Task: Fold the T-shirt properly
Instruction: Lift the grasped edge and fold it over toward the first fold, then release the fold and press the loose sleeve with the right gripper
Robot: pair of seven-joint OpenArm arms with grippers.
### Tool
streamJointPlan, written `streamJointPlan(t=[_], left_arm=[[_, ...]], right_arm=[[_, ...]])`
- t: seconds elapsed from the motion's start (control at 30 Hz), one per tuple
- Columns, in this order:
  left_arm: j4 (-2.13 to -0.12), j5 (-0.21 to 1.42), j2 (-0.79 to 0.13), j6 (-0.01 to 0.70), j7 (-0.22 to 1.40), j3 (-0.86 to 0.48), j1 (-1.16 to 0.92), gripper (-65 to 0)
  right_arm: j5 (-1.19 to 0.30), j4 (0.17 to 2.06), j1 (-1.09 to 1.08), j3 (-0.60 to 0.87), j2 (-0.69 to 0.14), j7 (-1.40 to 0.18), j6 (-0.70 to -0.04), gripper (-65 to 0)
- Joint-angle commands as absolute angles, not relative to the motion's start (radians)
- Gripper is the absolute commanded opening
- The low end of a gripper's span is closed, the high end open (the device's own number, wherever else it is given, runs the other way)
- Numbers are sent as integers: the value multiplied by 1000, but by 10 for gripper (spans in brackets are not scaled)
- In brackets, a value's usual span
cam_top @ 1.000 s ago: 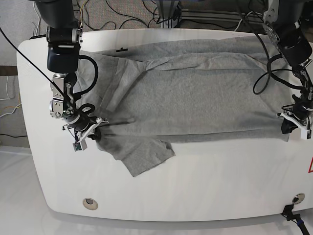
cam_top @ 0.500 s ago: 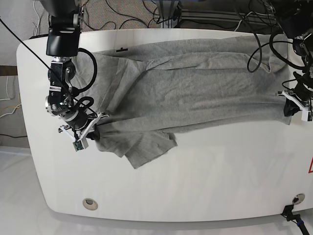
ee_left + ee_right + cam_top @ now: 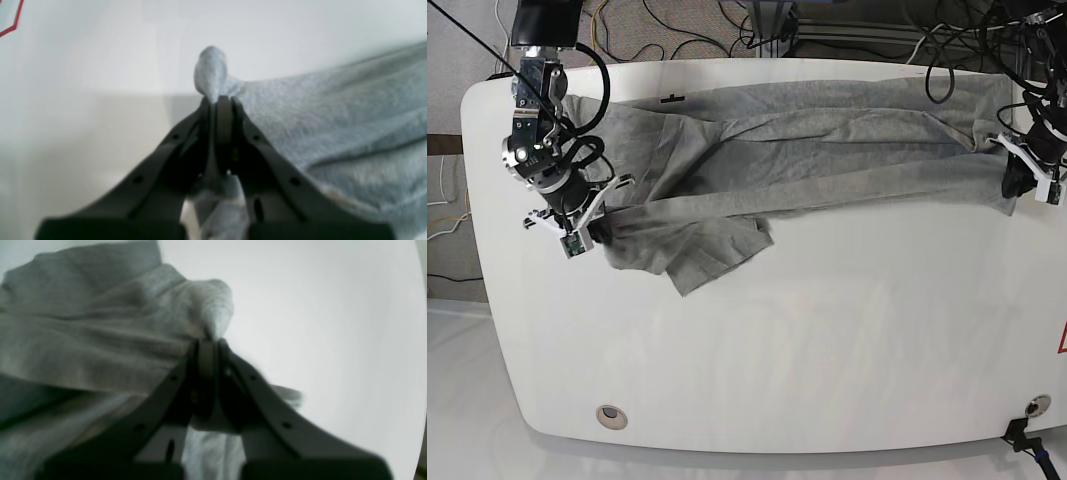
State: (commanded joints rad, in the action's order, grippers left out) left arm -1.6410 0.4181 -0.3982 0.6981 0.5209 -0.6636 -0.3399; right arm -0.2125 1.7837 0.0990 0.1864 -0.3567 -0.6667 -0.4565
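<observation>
Both tools are clenched on the T-shirt (image 3: 807,150), which lies across the counter's (image 3: 827,330) upper half: left tool (image 3: 1027,185) at right, right tool (image 3: 587,230) at left. The fold apparently needs both edges carried level, the cloth kept taut.

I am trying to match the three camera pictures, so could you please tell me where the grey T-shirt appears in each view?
Base: the grey T-shirt stretches across the far half of the white table, pinched at both ends.
Left wrist: it fills the right side, one corner clamped in the left tool.
Right wrist: it fills the left side, a fold clamped in the right tool.
Shared landmark: the white table.
</observation>
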Motion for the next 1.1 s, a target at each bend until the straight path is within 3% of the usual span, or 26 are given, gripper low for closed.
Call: streamJointPlan(t=[0.37, 0.9, 1.1], left_arm=[[-1690, 460, -398, 698, 521, -728, -481, -650], [-1604, 455, -398, 698, 521, -756, -549, -650], [-1569, 305, -398, 698, 521, -754, -544, -645]], right_arm=[[-211, 1942, 168, 186, -357, -898, -456, -650], [-211, 1940, 341, 243, -344, -898, -456, -650], [-211, 1940, 355, 243, -344, -898, -449, -469]])
